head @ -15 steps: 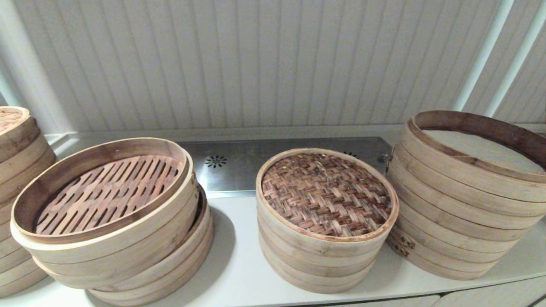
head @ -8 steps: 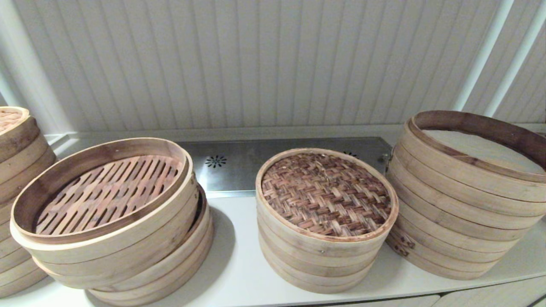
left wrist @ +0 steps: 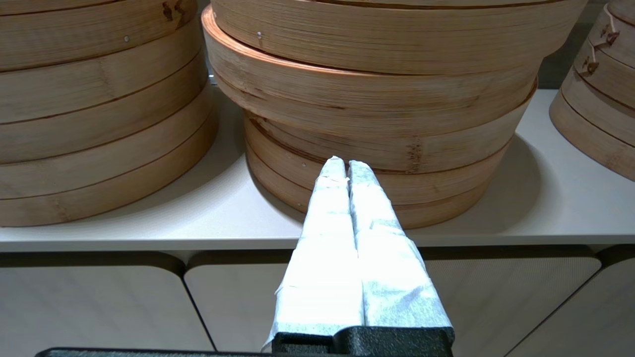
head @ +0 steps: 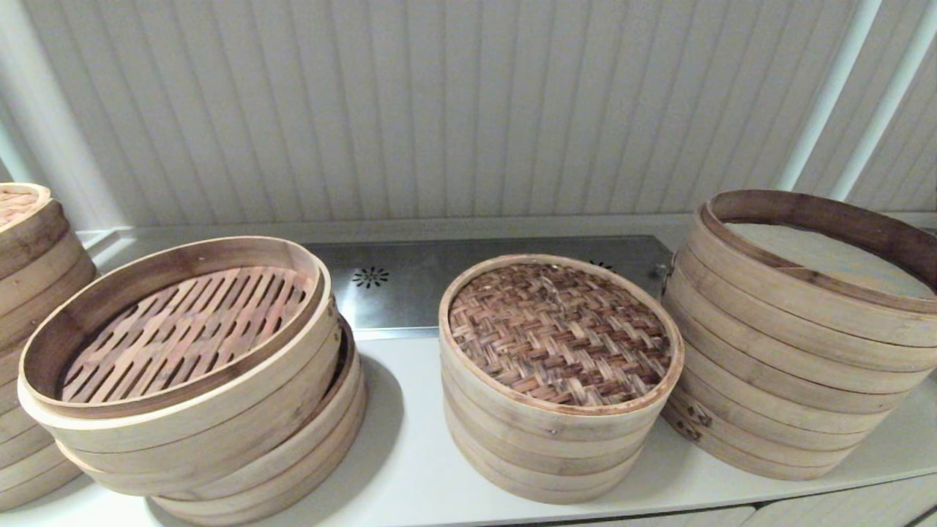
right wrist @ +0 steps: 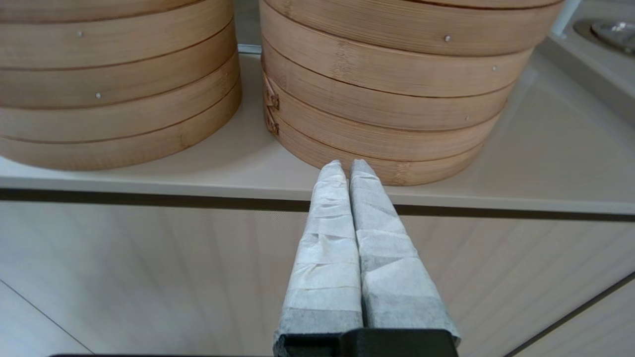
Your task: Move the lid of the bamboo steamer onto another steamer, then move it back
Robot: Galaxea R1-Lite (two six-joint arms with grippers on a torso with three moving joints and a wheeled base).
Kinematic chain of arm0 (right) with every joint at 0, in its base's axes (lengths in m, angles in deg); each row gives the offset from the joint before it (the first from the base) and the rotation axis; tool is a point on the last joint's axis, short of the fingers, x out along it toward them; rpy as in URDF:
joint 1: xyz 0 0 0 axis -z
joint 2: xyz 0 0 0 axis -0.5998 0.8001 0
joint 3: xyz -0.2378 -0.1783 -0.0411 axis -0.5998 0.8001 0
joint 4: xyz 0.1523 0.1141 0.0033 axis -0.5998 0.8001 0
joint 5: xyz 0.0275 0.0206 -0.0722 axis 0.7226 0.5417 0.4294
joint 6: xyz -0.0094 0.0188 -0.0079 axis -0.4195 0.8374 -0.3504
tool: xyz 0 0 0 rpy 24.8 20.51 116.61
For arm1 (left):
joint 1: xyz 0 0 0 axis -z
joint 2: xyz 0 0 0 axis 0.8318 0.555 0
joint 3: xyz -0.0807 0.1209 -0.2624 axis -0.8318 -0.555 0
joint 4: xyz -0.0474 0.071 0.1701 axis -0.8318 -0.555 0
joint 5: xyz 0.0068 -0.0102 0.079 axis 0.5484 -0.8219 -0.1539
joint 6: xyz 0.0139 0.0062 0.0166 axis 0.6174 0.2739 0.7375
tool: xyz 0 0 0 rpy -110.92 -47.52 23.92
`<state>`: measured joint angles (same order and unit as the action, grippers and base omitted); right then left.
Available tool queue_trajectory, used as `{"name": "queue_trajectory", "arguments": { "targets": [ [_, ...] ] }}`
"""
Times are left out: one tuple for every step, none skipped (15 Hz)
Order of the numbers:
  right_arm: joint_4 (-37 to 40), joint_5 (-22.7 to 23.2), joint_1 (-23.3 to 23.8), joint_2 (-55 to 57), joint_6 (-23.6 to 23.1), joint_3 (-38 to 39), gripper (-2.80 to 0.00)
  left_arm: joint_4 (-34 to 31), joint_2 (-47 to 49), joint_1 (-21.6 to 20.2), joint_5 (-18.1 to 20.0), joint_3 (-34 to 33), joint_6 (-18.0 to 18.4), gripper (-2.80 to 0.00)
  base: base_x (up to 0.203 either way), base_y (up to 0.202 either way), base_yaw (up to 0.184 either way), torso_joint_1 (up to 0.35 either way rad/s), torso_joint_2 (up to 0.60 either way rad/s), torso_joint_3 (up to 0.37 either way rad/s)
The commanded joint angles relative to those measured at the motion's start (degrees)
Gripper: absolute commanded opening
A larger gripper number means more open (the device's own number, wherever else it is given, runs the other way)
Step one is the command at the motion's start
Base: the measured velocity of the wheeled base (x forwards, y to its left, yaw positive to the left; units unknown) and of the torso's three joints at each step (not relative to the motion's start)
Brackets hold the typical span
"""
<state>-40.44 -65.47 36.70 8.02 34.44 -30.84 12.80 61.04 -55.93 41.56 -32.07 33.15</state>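
The left gripper (left wrist: 346, 166) hangs in front of the table's (left wrist: 149, 218) near edge, below the top, its wrapped fingers (left wrist: 330, 208) pressed together on nothing. They point at the leaning stack (left wrist: 377, 124), whose upper rings overhang its lower ones. The right gripper (right wrist: 346, 166) is held the same way — fingers (right wrist: 332, 223) pressed together and empty — just short of the near edge, facing the foot of the tall steamer (right wrist: 382, 99).

From the head view neither arm shows. The bamboo steamer lid (head: 560, 333) sits flat on the short middle stack (head: 542, 454), its woven top level inside the pale rim. To its right the tall steamer (head: 790, 351), lined with whitish cloth, stands higher than the lid; the two stacks look to be touching or nearly so at their sides. To the left a strip of bare table (head: 410, 439) separates the middle stack from the leaning stack (head: 205, 410), whose slatted tray tilts on the rings beneath. Behind the stacks lies a metal panel (head: 410, 285) against the ribbed wall (head: 439, 110).

A fourth stack (head: 29, 329) at the far left is cut off by the picture's edge, and the tall steamer's right side also runs out of view.
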Motion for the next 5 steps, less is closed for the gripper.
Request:
{"name": "queue_trajectory", "arguments": {
  "targets": [
    [0.2, -0.3, 0.0, 0.1, 0.7, -0.1, -2.80, 0.0, 0.0, 0.0, 0.0, 0.0, 0.0, -2.80, 0.000, 0.000, 0.000, 0.000, 0.00, 0.000],
    [0.2, -0.3, 0.0, 0.1, 0.7, -0.1, -2.80, 0.0, 0.1, 0.0, 0.0, 0.0, 0.0, -2.80, 0.000, 0.000, 0.000, 0.000, 0.00, 0.000],
    [0.2, -0.3, 0.0, 0.1, 0.7, -0.1, -2.80, 0.0, 0.0, 0.0, 0.0, 0.0, 0.0, -2.80, 0.000, 0.000, 0.000, 0.000, 0.00, 0.000],
    [0.1, -0.4, 0.0, 0.1, 0.9, -0.1, -2.80, 0.0, 0.1, 0.0, 0.0, 0.0, 0.0, -2.80, 0.000, 0.000, 0.000, 0.000, 0.00, 0.000],
    [0.1, -0.5, 0.0, 0.1, 1.3, -0.1, -2.80, 0.0, 0.1, 0.0, 0.0, 0.0, 0.0, -2.80, 0.000, 0.000, 0.000, 0.000, 0.00, 0.000]
  ]
}}
